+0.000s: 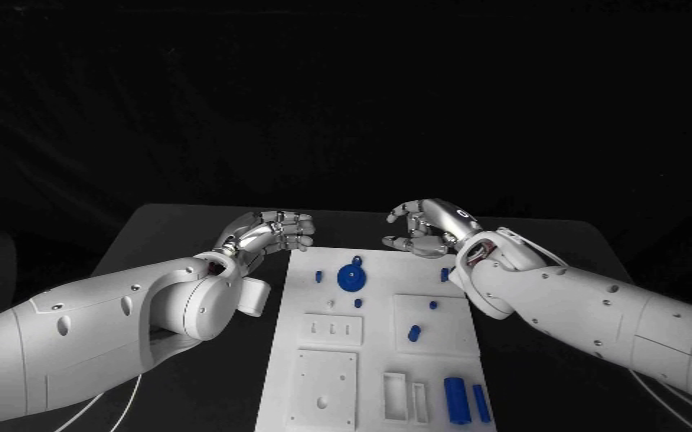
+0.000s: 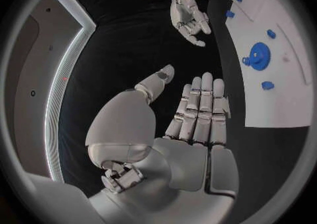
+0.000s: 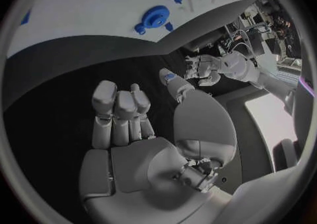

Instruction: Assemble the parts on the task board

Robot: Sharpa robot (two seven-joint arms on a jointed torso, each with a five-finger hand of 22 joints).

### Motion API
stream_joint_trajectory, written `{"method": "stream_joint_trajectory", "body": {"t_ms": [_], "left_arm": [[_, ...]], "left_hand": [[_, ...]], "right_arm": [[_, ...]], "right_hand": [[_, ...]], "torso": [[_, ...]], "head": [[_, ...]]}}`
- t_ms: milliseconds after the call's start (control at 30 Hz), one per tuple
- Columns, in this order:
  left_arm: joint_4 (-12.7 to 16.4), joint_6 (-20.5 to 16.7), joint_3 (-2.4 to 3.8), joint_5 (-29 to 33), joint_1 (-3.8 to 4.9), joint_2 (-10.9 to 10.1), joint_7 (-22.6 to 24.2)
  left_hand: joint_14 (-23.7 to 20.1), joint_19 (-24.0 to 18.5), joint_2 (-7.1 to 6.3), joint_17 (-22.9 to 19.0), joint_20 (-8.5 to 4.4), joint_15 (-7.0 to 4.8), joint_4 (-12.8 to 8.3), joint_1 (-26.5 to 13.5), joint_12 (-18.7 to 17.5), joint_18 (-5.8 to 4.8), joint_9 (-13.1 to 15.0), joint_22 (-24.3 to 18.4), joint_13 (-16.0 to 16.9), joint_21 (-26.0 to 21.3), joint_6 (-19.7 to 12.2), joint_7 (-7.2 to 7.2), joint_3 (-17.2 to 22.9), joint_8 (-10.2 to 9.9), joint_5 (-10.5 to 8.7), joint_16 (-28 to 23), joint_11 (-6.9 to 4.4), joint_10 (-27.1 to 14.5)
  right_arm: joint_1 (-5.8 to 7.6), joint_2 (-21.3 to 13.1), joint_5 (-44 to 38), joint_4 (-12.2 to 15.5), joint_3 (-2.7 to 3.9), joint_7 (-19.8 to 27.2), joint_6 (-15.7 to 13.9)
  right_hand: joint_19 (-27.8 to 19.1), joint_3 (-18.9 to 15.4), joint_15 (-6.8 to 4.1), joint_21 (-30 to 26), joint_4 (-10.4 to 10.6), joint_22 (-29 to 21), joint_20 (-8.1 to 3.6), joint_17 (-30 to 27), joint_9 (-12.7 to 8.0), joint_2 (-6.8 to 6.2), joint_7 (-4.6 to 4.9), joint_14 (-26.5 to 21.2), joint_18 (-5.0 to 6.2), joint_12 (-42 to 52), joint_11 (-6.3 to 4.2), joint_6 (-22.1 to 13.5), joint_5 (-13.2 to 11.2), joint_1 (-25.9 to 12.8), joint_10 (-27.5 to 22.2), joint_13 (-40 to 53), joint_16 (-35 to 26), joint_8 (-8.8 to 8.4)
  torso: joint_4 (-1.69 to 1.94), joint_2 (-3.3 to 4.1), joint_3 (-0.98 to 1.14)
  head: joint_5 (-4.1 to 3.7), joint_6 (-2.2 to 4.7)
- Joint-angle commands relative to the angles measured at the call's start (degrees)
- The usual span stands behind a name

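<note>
Sitting on the white rectangular task board, the round blue gear part lay between both empty hands: left hand fingers straight, right hand curled. Left wrist view showed it clearer.

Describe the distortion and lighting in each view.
Head view: white task board bright against the black table, its edges straight. Left wrist view: fisheye bends the board's edge beside the round blue gear-shaped part. Right wrist view: board edge curves; silver right hand evenly lit.
</note>
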Motion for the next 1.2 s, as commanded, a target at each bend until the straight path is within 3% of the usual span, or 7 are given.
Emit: {"method": "stream_joint_trajectory", "body": {"t_ms": [33, 167, 400, 633, 733, 933, 1200], "left_arm": [[-0.25, 0.29, 0.06, 0.23, 0.09, 0.13, 0.46], [-0.73, 1.23, 0.03, 0.33, 0.06, 0.42, 0.34], [-1.15, 1.91, -0.02, 0.35, -0.04, 0.72, 0.35], [-1.15, 2.3, -0.04, 0.36, -0.19, 0.59, 0.48], [-1.17, 2.49, -0.04, 0.36, -0.27, 0.56, 0.5], [-1.24, 2.84, -0.05, 0.36, -0.55, 0.64, 0.42], [-1.42, 2.98, -0.05, 0.34, -0.67, 0.74, 0.45]], "left_hand": [[-0.09, -0.19, 0.0, 0.11, 0.4, 0.39, 0.23, -0.34, -0.35, 1.19, -0.08, 1.19, -0.07, -0.01, -0.25, 0.15, 0.04, -0.26, -0.13, -0.24, -0.05, -0.18], [0.07, -0.14, 0.28, 0.21, 0.4, 0.36, 0.3, -0.28, -0.14, 1.23, 0.0, 1.22, 0.03, 0.07, 0.06, 0.04, 0.16, -0.07, -0.1, -0.21, -0.15, 0.21], [0.21, -0.12, 0.48, 0.33, 0.36, 0.3, 0.16, -0.12, 0.11, 1.27, 0.06, 1.24, 0.14, 0.16, 0.35, -0.1, 0.24, 0.12, -0.07, -0.21, -0.38, 0.88], [0.24, -0.13, 0.48, 0.36, 0.35, 0.29, 0.03, -0.02, 0.12, 1.27, 0.06, 1.25, 0.15, 0.19, 0.38, -0.13, 0.25, 0.14, -0.05, -0.22, -0.44, 0.98], [0.24, -0.13, 0.48, 0.37, 0.35, 0.29, 0.01, 0.0, 0.11, 1.27, 0.06, 1.25, 0.14, 0.19, 0.38, -0.14, 0.25, 0.14, -0.04, -0.22, -0.44, 0.98], [0.27, -0.13, 0.59, 0.42, 0.35, 0.29, -0.09, 0.04, 0.23, 1.26, 0.05, 1.24, 0.19, 0.23, 0.41, -0.15, 0.27, 0.16, 0.04, -0.25, -0.57, 1.34], [0.27, -0.15, 0.62, 0.46, 0.35, 0.29, -0.17, 0.06, 0.32, 1.25, 0.05, 1.24, 0.23, 0.25, 0.43, -0.16, 0.25, 0.18, 0.06, -0.28, -0.67, 1.61]], "right_arm": [[0.11, -1.89, 3.63, 1.34, 0.38, 4.01, 4.0], [0.75, -5.1, 5.77, 2.61, 0.66, 5.22, 9.67], [0.71, -7.84, 6.21, 1.13, 0.64, 5.63, 13.92], [-1.33, -7.59, 6.55, -3.18, 0.62, 5.69, 13.94], [-2.14, -6.37, 6.48, -5.66, 0.62, 5.03, 11.75], [-3.54, -4.98, 6.5, -7.92, 0.62, 5.26, 11.64], [-5.48, -3.59, 6.47, -10.02, 0.62, 5.61, 12.39]], "right_hand": [[-0.47, 0.27, 0.5, -0.16, -1.33, 0.89, -0.05, 0.13, 0.07, 0.62, 0.63, 0.09, 3.68, 0.03, 0.47, 0.18, 0.41, 1.17, -0.19, 0.01, -0.34, 0.3], [-0.54, 0.31, 0.91, -0.15, -4.17, 0.91, -0.05, 0.29, 0.16, 1.33, 1.05, 0.1, 3.68, -0.05, 0.88, 0.98, 0.71, 3.73, -0.34, -0.1, -0.38, 0.64], [-0.68, -0.89, 1.17, -0.02, -8.1, 0.96, 0.74, 0.48, -0.02, 1.98, 1.24, 0.25, 3.68, 0.08, 1.11, 1.43, 2.22, 4.99, -0.19, -0.13, -0.45, 0.6], [-0.79, -1.53, 1.14, -0.06, -9.39, 0.92, 1.04, 0.55, -0.19, 2.11, 1.21, 0.26, 3.68, -0.15, 1.09, 1.46, 2.7, 4.82, -0.43, -0.36, -0.56, 0.45], [-0.85, -1.72, 1.15, -0.11, -9.73, 0.9, 1.11, 0.56, -0.27, 2.09, 1.23, 0.24, 3.68, -0.33, 1.1, 1.33, 2.85, 4.72, -0.64, -0.51, -0.61, 0.33], [-0.76, -2.03, 1.27, -0.2, -10.05, 0.81, 1.16, 0.63, -0.52, 2.23, 1.4, 0.25, 3.68, -0.32, 1.24, 0.76, 3.8, 4.23, -0.68, -0.53, -0.68, -0.09], [-0.73, -2.3, 1.37, -0.26, -10.47, 0.77, 1.14, 0.71, -0.69, 2.38, 1.51, 0.27, 3.68, -0.42, 1.35, 0.29, 4.06, 4.03, -0.87, -0.63, -0.7, -0.4]], "torso": [[-0.72, -0.33, 0.31], [-1.44, -0.67, 0.72], [-2.23, -1.1, 1.3], [-2.93, -1.14, 1.94], [-3.17, -1.13, 2.22], [-3.29, -1.0, 2.85], [-3.18, -0.85, 3.27]], "head": [[0.25, -0.1], [0.19, -0.16], [-0.67, -0.36], [-1.15, -0.49], [-1.41, -0.56], [-1.94, -0.57], [-2.13, -0.8]]}}
